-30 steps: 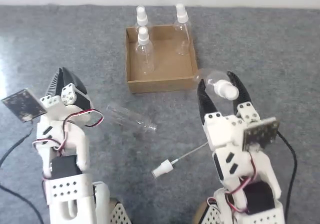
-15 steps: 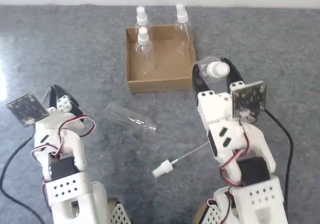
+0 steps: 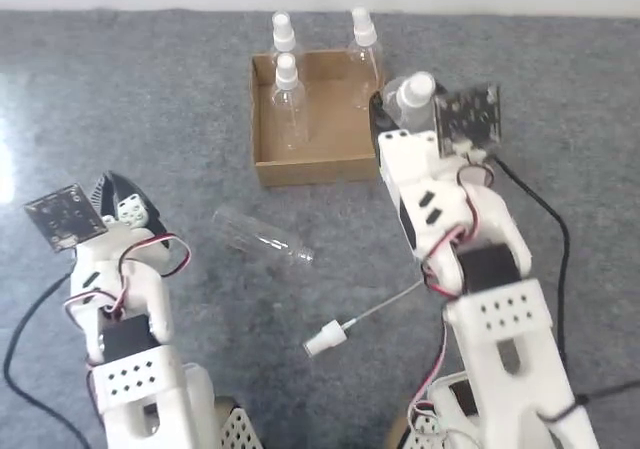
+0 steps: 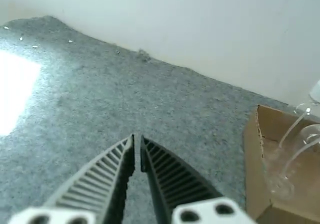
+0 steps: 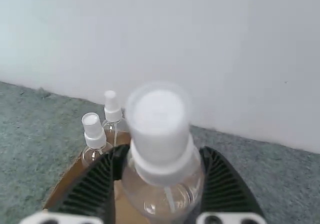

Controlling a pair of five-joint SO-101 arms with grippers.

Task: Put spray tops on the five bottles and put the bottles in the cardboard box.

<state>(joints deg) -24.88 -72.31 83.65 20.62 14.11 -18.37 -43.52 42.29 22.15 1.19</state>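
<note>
The cardboard box (image 3: 320,169) sits at the back centre with three capped clear bottles standing in it: two on its left side (image 3: 289,97) (image 3: 284,34) and one at its back right corner (image 3: 363,49). My right gripper (image 3: 402,109) is shut on a fourth capped bottle (image 3: 415,91), held upright over the box's right edge; its white top (image 5: 159,121) rises between the black fingers (image 5: 102,184). A capless bottle (image 3: 262,235) lies on the carpet in front of the box. A loose spray top (image 3: 325,340) with its thin tube lies nearer the arms. My left gripper (image 3: 108,185) is shut and holds nothing, at the left.
Grey carpet (image 3: 540,79) covers the table, and a white wall runs along its far edge. The left wrist view shows the box's corner (image 4: 255,174) and a bottle (image 4: 295,149) inside it. Open carpet lies left and right of the box.
My right gripper has carried its bottle forward to the box's right edge, turning it upright. The left arm drew back slightly, then kept still.
</note>
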